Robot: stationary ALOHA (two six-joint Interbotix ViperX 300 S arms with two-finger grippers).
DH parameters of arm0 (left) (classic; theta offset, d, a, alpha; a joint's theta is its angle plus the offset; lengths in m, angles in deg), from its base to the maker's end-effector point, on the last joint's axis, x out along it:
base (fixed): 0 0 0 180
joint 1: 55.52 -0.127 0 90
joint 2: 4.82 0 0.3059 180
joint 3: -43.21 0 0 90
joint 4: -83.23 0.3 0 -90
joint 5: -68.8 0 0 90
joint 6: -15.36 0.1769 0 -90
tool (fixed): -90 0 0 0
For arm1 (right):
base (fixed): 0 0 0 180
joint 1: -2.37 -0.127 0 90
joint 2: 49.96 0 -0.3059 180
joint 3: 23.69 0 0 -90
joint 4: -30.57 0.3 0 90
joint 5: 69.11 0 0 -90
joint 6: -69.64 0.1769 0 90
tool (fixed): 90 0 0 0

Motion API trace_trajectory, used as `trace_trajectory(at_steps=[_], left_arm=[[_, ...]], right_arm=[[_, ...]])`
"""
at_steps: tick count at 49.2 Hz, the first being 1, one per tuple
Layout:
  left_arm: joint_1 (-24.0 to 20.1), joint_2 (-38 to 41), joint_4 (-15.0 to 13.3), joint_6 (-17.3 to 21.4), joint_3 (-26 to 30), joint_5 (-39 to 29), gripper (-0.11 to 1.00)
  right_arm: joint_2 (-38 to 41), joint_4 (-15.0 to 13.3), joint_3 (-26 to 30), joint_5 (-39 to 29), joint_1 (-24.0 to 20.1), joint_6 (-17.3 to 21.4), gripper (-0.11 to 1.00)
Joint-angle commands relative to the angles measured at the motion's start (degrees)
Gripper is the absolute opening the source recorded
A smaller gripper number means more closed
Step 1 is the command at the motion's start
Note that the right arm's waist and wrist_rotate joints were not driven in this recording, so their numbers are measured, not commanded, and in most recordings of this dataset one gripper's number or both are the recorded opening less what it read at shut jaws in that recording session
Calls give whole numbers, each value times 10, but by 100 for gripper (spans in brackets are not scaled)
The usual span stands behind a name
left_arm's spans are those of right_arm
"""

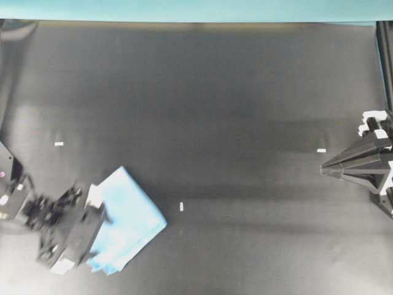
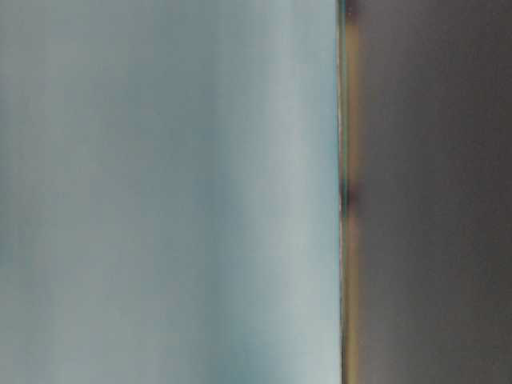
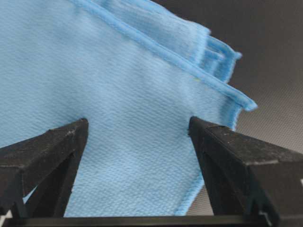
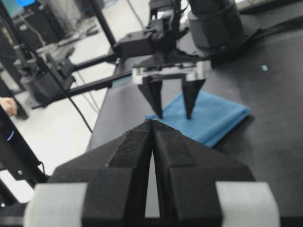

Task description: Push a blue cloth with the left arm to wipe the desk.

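The blue cloth (image 1: 132,221) lies folded on the black desk (image 1: 215,110) at the front left. My left gripper (image 1: 101,228) is open, and its two pointed tips rest on the cloth's left part. In the left wrist view the cloth (image 3: 137,85) fills the space between the spread fingers (image 3: 57,146) of that gripper (image 3: 138,125). The right wrist view shows the left gripper (image 4: 174,113) tips down on the cloth (image 4: 218,118). My right gripper (image 1: 325,167) is shut and empty at the desk's right edge; its closed tips (image 4: 152,122) point toward the cloth.
A teal strip (image 1: 196,9) runs along the far edge. Small white tape marks (image 1: 181,206) dot the desk. The table-level view is a blur. Dark stands and cables (image 4: 42,71) are beyond the desk's left side.
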Motion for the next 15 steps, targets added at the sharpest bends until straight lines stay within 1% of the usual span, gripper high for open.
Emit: trace_trajectory(at_steps=[1, 9, 15], left_arm=[[4, -6, 1, -4, 6, 3, 84], [10, -5, 1, -7, 11, 3, 84], [33, -6, 1, -17, 16, 3, 84]], right_arm=[[3, 1, 4, 5, 0, 0, 0], [3, 1, 4, 5, 0, 0, 0], [2, 1, 4, 5, 0, 0, 0]])
